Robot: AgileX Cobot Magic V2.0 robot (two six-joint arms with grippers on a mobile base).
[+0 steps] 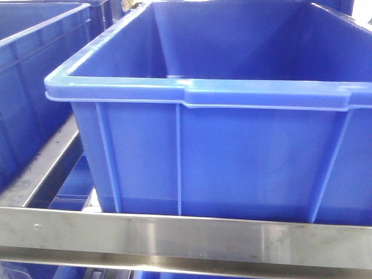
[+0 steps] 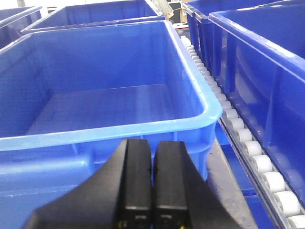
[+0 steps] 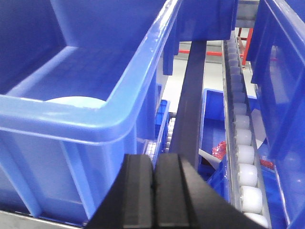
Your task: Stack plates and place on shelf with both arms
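Note:
A pale blue-white plate [image 3: 71,101] shows as a sliver inside a blue crate [image 3: 86,119] in the right wrist view; the crate's rim hides most of it. I see no second plate. My right gripper [image 3: 154,161] is shut and empty, just in front of that crate's near corner. My left gripper [image 2: 153,145] is shut and empty, in front of the near wall of an empty blue crate [image 2: 109,138]. The shelf's brushed steel front rail [image 1: 186,238] runs across the bottom of the front view, under a large blue crate [image 1: 221,151].
More blue crates [image 2: 257,62] stand close on both sides. White roller tracks [image 2: 248,148] run between the crates and also show in the right wrist view [image 3: 243,152]. A steel side rail [image 1: 46,168] runs back at the left. A dark beam [image 3: 190,105] runs between crates.

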